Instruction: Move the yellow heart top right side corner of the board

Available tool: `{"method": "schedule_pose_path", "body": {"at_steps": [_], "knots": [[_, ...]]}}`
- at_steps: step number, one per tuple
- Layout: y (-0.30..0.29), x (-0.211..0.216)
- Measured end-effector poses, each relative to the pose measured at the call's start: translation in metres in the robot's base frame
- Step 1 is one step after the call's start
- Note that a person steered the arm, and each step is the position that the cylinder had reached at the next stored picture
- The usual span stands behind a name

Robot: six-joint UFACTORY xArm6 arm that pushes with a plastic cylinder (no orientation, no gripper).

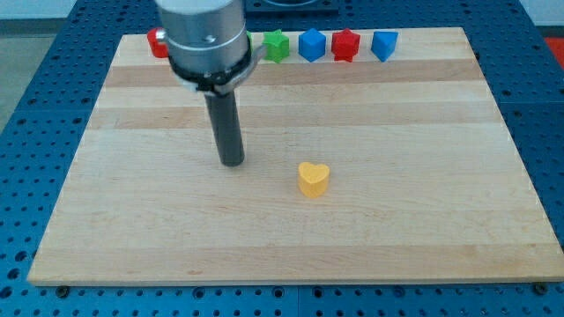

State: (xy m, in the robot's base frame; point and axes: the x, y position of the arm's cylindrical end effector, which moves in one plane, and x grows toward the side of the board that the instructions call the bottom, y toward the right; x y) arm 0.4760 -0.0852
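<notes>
The yellow heart (313,179) is seen alone near the middle of the wooden board (423,229). My tip (232,162) is placed to its left, apart from it. Along the view's top edge, a green star (278,46), blue block (311,45), red star (345,46) and another blue block (383,45) are lined up; a red block (158,42) is partly hidden behind the arm.

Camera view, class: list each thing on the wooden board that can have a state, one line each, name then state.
Yellow heart block: resting alone mid-board, untouched.
My tip: on the board, to the view's left of the yellow heart, apart from it.
Green star block: in the top-edge row.
Blue block: in the row, right of green.
Red star block: in the row.
Second blue block: row's right end.
Red block: top left, partly hidden by the arm.
</notes>
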Motion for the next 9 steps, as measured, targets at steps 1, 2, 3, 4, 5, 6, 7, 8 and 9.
{"method": "schedule_pose_path", "body": {"at_steps": [1, 2, 3, 4, 5, 6, 7, 8, 9], "knots": [[0.002, 0.034], [0.027, 0.061], [0.060, 0.065], [0.079, 0.053], [0.100, 0.039], [0.118, 0.023], [0.131, 0.005], [0.151, -0.006], [0.169, -0.017]]}}
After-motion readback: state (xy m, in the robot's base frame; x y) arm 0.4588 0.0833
